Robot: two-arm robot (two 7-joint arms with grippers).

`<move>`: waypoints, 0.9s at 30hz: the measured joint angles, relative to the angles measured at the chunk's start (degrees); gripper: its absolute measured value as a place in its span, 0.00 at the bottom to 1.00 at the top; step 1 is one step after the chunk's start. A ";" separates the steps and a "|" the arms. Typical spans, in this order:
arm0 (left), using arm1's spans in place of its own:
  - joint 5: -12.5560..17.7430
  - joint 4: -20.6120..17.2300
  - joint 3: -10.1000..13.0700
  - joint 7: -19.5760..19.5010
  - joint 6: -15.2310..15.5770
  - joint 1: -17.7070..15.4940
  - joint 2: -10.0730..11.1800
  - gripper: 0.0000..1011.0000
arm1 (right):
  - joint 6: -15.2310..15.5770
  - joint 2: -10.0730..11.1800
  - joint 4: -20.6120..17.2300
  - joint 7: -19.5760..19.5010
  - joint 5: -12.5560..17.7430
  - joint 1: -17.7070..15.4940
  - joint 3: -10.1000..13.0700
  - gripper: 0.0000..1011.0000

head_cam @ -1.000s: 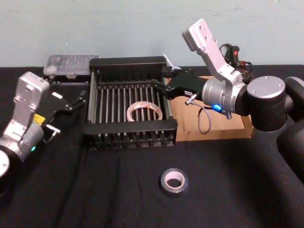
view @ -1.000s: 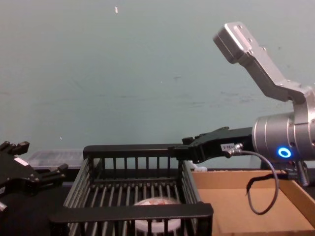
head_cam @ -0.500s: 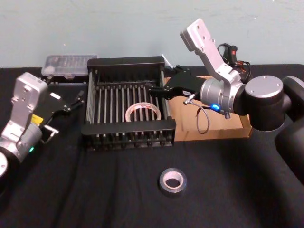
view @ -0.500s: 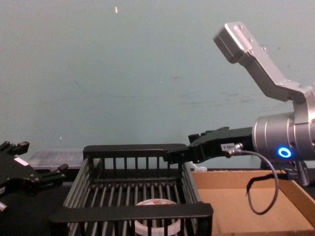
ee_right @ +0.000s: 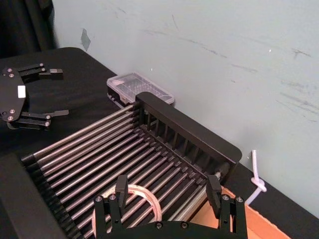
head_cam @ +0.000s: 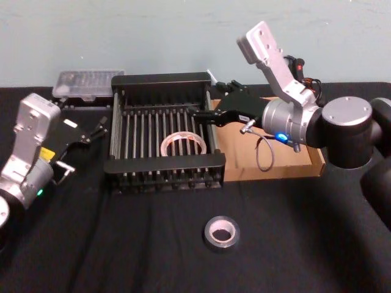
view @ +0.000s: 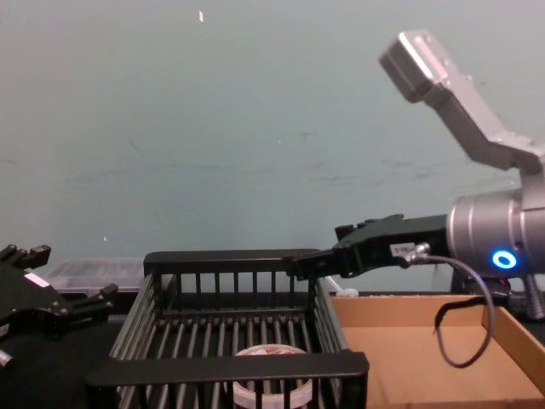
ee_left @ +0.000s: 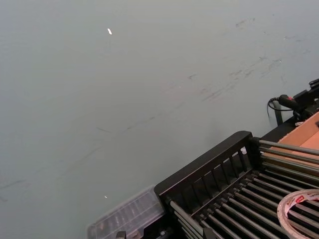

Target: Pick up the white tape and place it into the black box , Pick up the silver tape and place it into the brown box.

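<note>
Well, I judge it half done: beside the black box (head_cam: 164, 164) the brown box (head_cam: 241, 157) is empty, my right gripper (ee_right: 167, 191) above the black box and my parked left gripper (ee_right: 57, 93) are both open, the white tape (head_cam: 166, 145) lies in the black box, and the silver tape (head_cam: 209, 235) waits on the table (head_cam: 122, 244).

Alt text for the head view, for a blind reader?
The white tape lies inside the black box, with the open, empty right gripper over the box's right rim. The silver tape sits on the table nearer the robot, the brown box stands right of the black box, and the open left gripper hangs at its left.
</note>
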 joint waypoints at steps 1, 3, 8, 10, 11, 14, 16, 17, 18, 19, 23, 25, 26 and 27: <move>0.00 0.00 0.00 0.00 0.00 0.00 0.00 0.99 | 0.07 0.20 -0.32 0.07 0.11 -0.17 0.10 0.99; 0.00 0.00 0.00 0.00 0.00 0.00 0.00 0.99 | 0.45 0.99 -1.73 0.18 0.53 -0.87 0.59 0.99; 0.00 0.00 0.00 0.00 0.00 0.00 0.00 0.99 | 1.21 3.06 -5.00 0.21 1.56 -2.84 1.71 0.99; 0.00 0.00 0.00 0.00 0.00 0.00 0.00 0.99 | 1.64 4.37 -7.04 0.21 2.19 -4.21 2.41 0.99; 0.00 0.00 0.00 0.00 0.00 0.00 0.00 0.99 | 1.76 4.76 -7.65 0.21 2.39 -4.60 2.62 0.99; 0.00 0.00 0.00 0.00 0.00 0.00 0.00 0.99 | 2.31 6.74 -10.57 0.19 3.50 -6.82 3.78 0.99; 0.00 0.00 0.00 0.00 0.00 0.00 0.00 0.99 | 2.72 8.19 -12.70 0.19 4.53 -8.54 4.67 0.99; 0.00 0.00 0.00 0.00 0.00 0.00 0.00 0.99 | 2.83 8.67 -13.37 0.19 4.87 -9.14 4.93 0.99; 0.00 0.00 0.00 0.00 0.00 0.00 0.00 0.99 | 2.94 9.16 -14.06 0.19 5.18 -9.74 5.18 0.99; 0.00 0.00 0.00 0.00 0.00 0.00 0.00 0.99 | 3.15 10.14 -15.36 0.23 5.79 -10.83 5.58 0.99; 0.00 0.00 0.00 0.00 0.00 0.00 0.00 0.99 | 3.62 12.55 -18.33 0.58 7.12 -13.42 6.35 0.99; 0.00 0.00 0.00 0.00 0.00 0.00 0.00 0.99 | 3.95 14.09 -20.13 0.82 7.81 -15.03 6.67 0.99; 0.00 0.00 0.00 0.00 0.00 0.00 0.00 0.99 | 4.07 14.54 -20.63 0.95 8.08 -15.49 6.74 0.99; 0.00 0.00 0.00 0.00 0.00 0.00 0.00 0.99 | 4.20 15.00 -21.10 1.08 8.34 -15.95 6.79 0.99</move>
